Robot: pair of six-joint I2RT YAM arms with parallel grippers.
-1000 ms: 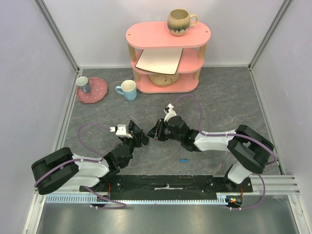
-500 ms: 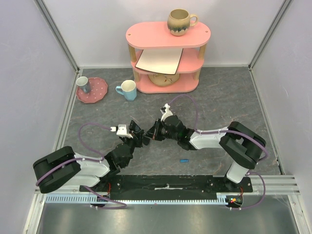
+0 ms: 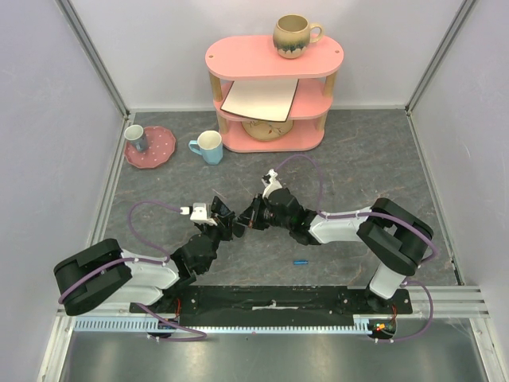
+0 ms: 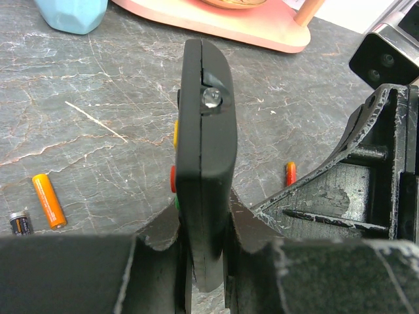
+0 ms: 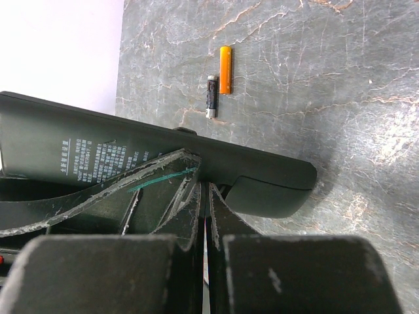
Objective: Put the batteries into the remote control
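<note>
Remote control [image 4: 203, 150]: black, held on edge above the worktop [image 3: 374, 167], near its middle and somewhat toward the near edge. Coloured buttons show along one side. Left fingers [image 4: 160, 243] clamp the lower end of the remote control from both sides. Right fingers [image 5: 188, 219] are closed together, their tips at the remote's printed back. An orange battery [image 4: 49, 199] and a black battery [image 4: 21, 224] lie just beside each other on the worktop. A red-orange battery [image 4: 290, 173] lies apart from them. A blue battery [image 3: 300, 261] lies close to the near edge, right of centre. A pink shelf [image 3: 270, 64] stands at the far edge.
</note>
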